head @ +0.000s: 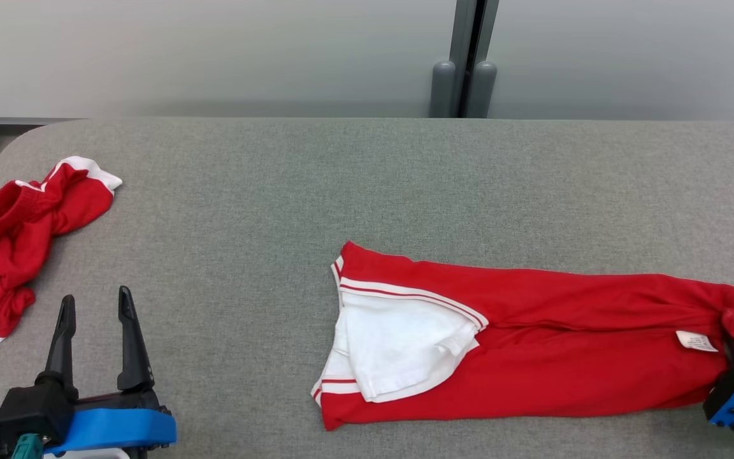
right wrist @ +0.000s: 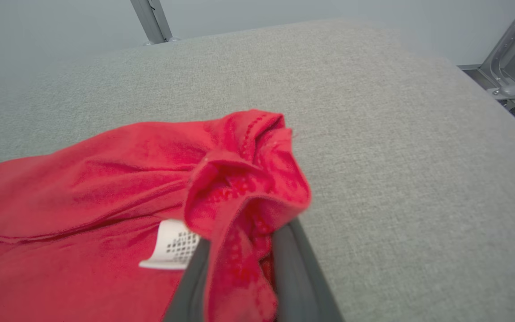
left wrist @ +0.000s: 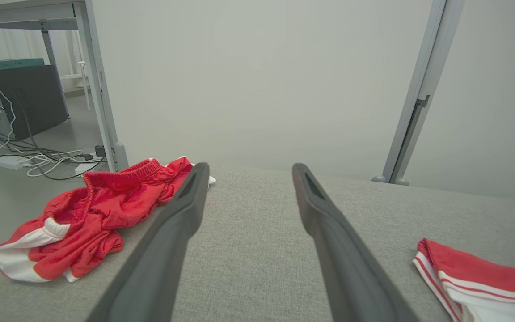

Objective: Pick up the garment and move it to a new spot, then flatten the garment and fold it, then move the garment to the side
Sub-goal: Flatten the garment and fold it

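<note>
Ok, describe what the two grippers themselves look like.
The left gripper has two long, tapering dark fingers on a black block, with a blue housing behind it and a small teal part beside that. The right gripper has the same dark grey fingers and a blue housing with black parts.

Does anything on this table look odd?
The long red garment has its left end flipped open, baring white lining; its right end is bunched in the right pincer. A second red garment lies crumpled at the grey table's left edge.
</note>
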Controlling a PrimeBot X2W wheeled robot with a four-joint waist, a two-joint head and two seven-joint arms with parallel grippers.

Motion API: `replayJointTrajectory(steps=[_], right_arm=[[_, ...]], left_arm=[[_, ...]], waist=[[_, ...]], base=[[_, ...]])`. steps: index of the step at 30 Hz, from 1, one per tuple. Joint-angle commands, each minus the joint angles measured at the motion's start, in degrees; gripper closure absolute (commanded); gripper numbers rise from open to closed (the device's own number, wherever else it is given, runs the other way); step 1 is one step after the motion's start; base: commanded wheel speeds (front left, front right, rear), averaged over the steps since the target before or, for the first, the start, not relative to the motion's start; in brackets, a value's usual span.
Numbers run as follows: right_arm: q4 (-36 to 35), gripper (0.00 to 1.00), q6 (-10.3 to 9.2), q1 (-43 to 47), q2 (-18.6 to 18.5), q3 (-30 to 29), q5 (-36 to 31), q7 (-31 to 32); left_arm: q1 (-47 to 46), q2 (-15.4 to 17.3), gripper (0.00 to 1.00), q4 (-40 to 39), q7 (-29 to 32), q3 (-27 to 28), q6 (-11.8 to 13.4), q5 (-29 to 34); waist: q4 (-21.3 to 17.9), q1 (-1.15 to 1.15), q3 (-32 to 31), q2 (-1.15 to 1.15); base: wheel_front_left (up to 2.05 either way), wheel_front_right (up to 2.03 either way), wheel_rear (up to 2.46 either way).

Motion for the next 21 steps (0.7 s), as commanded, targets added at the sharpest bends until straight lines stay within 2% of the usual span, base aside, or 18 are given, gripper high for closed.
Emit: replayJointTrajectory(steps=[1, 5, 13, 16, 21], right_arm=[[-0.98, 1.0, 0.0, 0.79, -0.87, -0.96, 0.14, 0.52], [-3.1, 1.0, 0.0, 1.48, -1.13, -1.41, -0.18, 1.92], [-7.12, 1.0, 0.01, 2.99, 3.01, 2.58, 0.58, 3.5], [-10.41, 1.0, 0.0, 2.9, 6.29, 7.86, 1.87, 4.29], [-13.32, 1.0, 0.0, 2.08, 8.0, 12.06, 2.99, 4.75]], left_arm=[[0.54, -0.11, 0.0, 0.08, -0.25, 0.5, -0.36, 0.52], [0.99, -0.72, 0.0, 0.5, -0.25, 1.11, -0.82, 1.2], [1.16, -1.48, 0.0, 1.31, -0.25, 1.58, -1.63, 2.07], [0.99, -1.83, 0.0, 1.63, -0.25, 1.47, -1.93, 2.51], [0.96, -2.1, 0.0, 1.66, -0.25, 1.15, -2.28, 2.77]], waist=[[-0.14, 0.0, -0.15, 0.0], [-0.53, 0.0, -0.84, 0.0], [-0.96, 0.0, -1.92, 0.0], [-0.84, 0.0, -2.16, 0.0], [-0.41, 0.0, -2.05, 0.0]], base=[[0.0, 0.0, 0.0], [0.0, 0.0, 0.0], [0.0, 0.0, 0.0], [0.0, 0.0, 0.0], [0.0, 0.0, 0.0]])
